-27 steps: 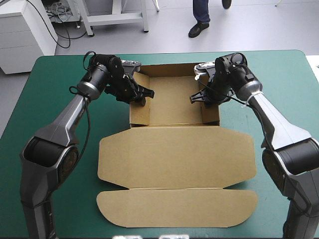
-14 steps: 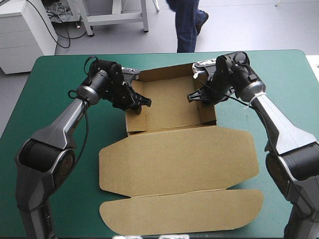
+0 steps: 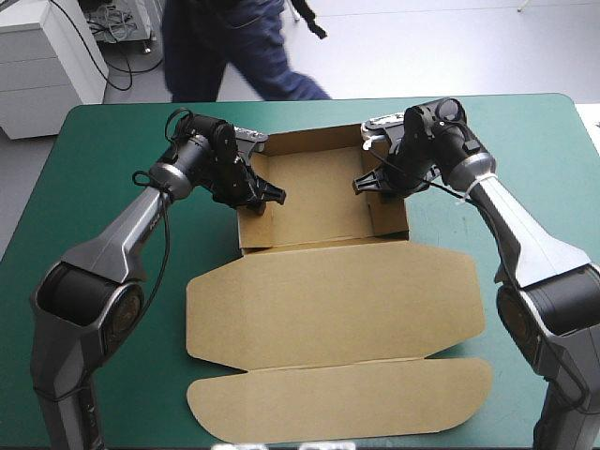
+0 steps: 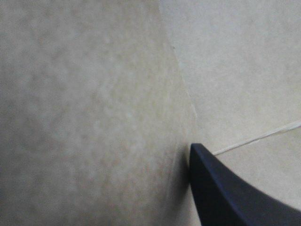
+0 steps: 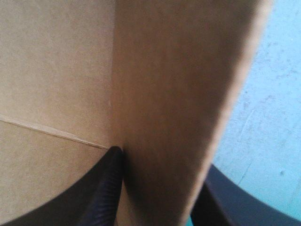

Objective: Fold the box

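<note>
Box (image 3: 333, 295): a cut sheet of brown board, lying across the centre of the high view on the teal-green desk (image 3: 544, 131). The tray (image 3: 319, 192) occupies the upper centre of the frame with its side walls raised. The lid panel (image 3: 328, 309) and the tuck flap (image 3: 337, 403) lie flat toward the lower centre.

Handling, as judged from the views:
- Treat the board as light. It will slide on the cover if you push it sideways.
- Expect each panel to be stiff and to bend only along its score lines.
- Expect a smooth face with little grip. A thin free edge will dent or buckle under a hard pinch.

Hold points:
- The left wall (image 3: 251, 220) is held by the left claw (image 3: 264, 193), at the upper left of the tray. The left wrist view shows one black finger (image 4: 235, 193) pressed against the board. The other finger is hidden behind the wall, so the pinch there is read rather than seen in full.
- The right wall (image 3: 394, 211) is held by the right claw (image 3: 367, 183), at the upper right of the tray. The right wrist view shows both fingers (image 5: 101, 188) clamped on the wall, with the sheet between them.

Take each wall low, near its crease, rather than at the free edge. Move both claws together so that the tray does not twist.
</note>
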Controlling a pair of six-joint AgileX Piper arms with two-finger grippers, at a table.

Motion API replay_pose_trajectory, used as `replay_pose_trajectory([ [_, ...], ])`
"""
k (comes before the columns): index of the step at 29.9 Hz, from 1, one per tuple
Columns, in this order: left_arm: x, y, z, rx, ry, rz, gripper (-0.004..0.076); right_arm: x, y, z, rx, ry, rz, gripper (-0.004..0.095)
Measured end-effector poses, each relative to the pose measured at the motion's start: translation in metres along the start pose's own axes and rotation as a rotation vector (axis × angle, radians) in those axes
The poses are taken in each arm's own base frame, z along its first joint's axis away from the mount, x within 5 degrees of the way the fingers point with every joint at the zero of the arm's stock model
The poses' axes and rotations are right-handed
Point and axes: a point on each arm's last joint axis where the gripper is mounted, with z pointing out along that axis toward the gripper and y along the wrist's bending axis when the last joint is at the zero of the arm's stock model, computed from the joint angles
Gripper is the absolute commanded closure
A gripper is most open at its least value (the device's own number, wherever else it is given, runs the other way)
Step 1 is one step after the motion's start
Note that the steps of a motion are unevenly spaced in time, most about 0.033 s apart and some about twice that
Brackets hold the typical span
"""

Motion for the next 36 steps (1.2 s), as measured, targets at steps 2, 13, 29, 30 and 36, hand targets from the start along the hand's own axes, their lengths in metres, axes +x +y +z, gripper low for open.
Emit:
replay_pose_trajectory([
  [2, 0.0, 0.001, 0.0, -0.007, 0.003, 0.002, 0.0376, 0.0, 0.001, 0.001, -0.011, 0.002, -0.01, 0.04],
  [13, -0.004, 0.0, 0.001, -0.021, -0.045, 0.029, 0.0377, 0.0, -0.001, 0.001, 0.016, 0.0, -0.069, 0.039],
  [29, -0.003, -0.002, -0.022, -0.065, -0.114, 0.066, 0.0375, -0.014, 0.001, -0.025, 0.015, -0.098, -0.055, 0.039],
  [30, -0.002, -0.002, -0.024, -0.064, -0.116, 0.066, 0.0375, -0.015, 0.001, -0.027, 0.015, -0.108, -0.053, 0.039],
  [36, -0.002, -0.005, -0.073, -0.06, -0.217, 0.069, 0.0375, -0.015, 0.002, -0.057, 0.012, -0.184, -0.052, 0.039],
])
